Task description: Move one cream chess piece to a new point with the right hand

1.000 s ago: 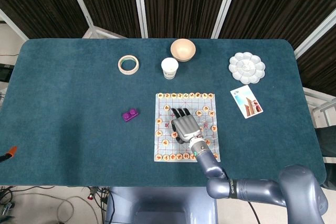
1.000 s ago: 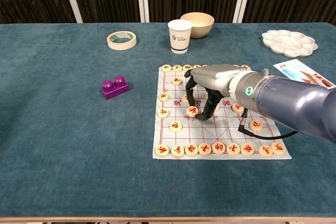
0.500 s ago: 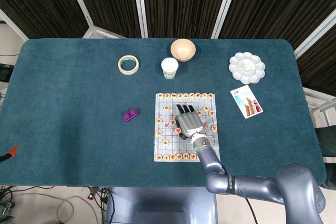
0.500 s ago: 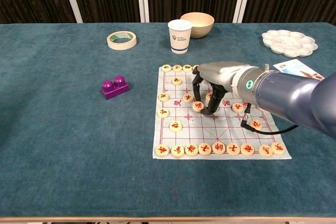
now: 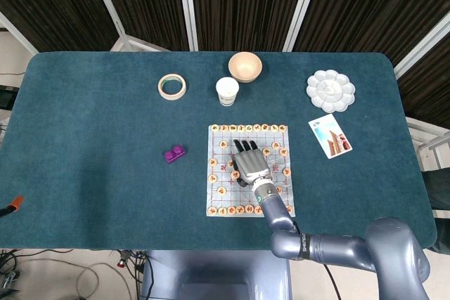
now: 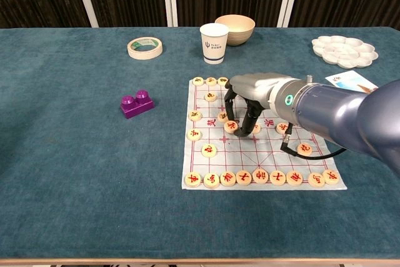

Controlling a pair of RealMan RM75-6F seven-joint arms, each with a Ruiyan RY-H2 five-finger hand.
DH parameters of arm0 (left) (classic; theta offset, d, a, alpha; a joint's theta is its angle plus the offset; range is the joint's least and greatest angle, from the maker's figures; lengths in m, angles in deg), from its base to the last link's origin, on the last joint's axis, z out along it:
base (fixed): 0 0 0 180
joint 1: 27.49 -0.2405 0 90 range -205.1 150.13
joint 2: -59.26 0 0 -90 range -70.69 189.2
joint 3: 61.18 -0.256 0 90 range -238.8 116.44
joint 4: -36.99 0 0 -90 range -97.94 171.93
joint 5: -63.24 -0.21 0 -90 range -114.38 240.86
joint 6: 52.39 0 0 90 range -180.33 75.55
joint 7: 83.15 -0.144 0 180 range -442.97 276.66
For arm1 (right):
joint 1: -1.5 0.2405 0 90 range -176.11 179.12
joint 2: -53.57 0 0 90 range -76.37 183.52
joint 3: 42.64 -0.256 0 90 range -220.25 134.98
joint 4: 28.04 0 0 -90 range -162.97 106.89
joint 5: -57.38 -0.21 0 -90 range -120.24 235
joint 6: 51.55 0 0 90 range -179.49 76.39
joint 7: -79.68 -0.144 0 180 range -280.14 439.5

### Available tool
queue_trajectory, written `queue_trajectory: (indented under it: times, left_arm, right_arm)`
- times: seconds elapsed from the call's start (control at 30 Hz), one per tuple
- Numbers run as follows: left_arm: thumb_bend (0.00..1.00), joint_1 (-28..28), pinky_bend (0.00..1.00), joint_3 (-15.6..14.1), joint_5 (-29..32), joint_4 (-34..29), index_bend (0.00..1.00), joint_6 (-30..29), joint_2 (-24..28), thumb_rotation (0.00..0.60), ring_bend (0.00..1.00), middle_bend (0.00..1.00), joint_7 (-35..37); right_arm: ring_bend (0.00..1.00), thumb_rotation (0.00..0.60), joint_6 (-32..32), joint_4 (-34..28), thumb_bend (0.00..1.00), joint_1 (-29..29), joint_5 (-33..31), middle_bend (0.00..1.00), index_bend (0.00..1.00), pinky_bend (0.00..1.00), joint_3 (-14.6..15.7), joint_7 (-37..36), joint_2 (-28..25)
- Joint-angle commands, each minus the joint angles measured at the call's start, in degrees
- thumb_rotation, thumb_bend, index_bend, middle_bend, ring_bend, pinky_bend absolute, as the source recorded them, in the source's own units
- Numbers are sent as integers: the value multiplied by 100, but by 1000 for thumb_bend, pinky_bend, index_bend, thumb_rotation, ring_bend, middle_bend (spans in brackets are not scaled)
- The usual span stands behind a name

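A paper chess board [image 6: 270, 154] lies right of the table's middle, with cream pieces in rows along its far edge and near edge [image 6: 259, 177]. My right hand [image 6: 253, 95] arches over the board's middle with its fingertips pointing down. One cream chess piece [image 6: 231, 125] sits pinched between them, low on the board. From above, in the head view, that piece shows at the right hand's left edge. My left hand shows in neither view.
Beyond the board stand a paper cup [image 6: 214, 43], a bowl [image 6: 235, 29] and a tape roll [image 6: 145, 46]. A purple brick [image 6: 137, 104] lies to the left. A white palette [image 6: 344, 50] and a picture card [image 6: 353, 81] lie at the right.
My right hand has carried the pinched cream piece a little farther away and right near the board's middle, then slightly back left. Nothing else has moved.
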Motion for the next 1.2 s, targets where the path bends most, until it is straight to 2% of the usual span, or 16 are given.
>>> queue_trajectory:
  times: [0.03,1.2]
  left_arm:
    - [0,2,0,-1,-1,2,110,2,-1,600,0,0,1]
    - [0,12,0,-3,2,13,110,23,-1,600,0,0,27]
  right_arm:
    - [0,600,-17,44,379,30,-53,0,556,87,-14,35,31]
    - [0,600,-55,129,379,191,-347,0,504,87,-47,204,120]
